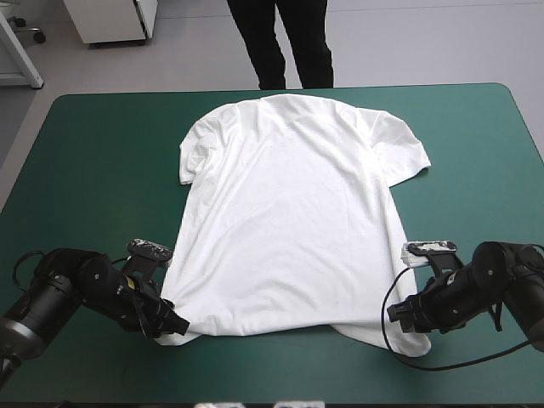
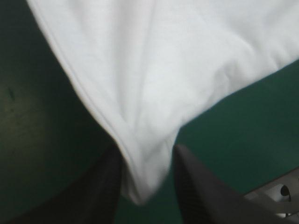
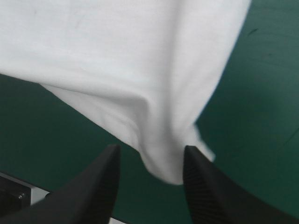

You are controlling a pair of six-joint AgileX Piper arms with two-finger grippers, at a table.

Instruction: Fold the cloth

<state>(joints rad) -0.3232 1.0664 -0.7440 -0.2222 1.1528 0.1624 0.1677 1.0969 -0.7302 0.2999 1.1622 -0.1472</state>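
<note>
The white T-shirt (image 1: 289, 212) lies spread flat on the teal-green cover, collar toward the far edge, hem toward the near edge, both sleeves out. My left gripper (image 1: 174, 327) sits low at the hem's left corner. In the left wrist view that gripper (image 2: 147, 154) is opening on the T-shirt (image 2: 163, 70); the corner is between the parted black fingers and creases run out from it. My right gripper (image 1: 399, 314) is at the hem's right corner. In the right wrist view this gripper (image 3: 149, 154) is likewise opening on the T-shirt (image 3: 117, 56), the corner between its parted fingers.
Bare teal-green cover (image 1: 93, 170) lies to the left and right of the shirt and in a narrow strip before the hem. The table's near edge (image 2: 275, 196) runs close behind both grippers.
</note>
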